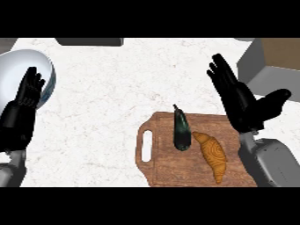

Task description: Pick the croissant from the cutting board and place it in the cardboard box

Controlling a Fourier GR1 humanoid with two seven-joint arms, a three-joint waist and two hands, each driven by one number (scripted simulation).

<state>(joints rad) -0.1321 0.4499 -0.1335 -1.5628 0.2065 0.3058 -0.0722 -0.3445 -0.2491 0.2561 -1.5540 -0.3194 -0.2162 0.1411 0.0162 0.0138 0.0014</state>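
Observation:
A golden croissant [213,155] lies on the wooden cutting board [164,171], at its right side, next to a dark green eggplant [181,131]. My right hand [242,102] is open with straight fingers, raised above the board's upper right corner, up and to the right of the croissant. It holds nothing. The cardboard box [292,54] stands at the upper right with its grey flaps open. My left hand [21,107] rests open at the left edge, fingers up, in front of a bowl.
A large white bowl [3,74] sits at the far left, partly behind my left hand. A grey object [89,41] lies at the counter's back edge. The white marble counter [113,88] spreads between the bowl and the board.

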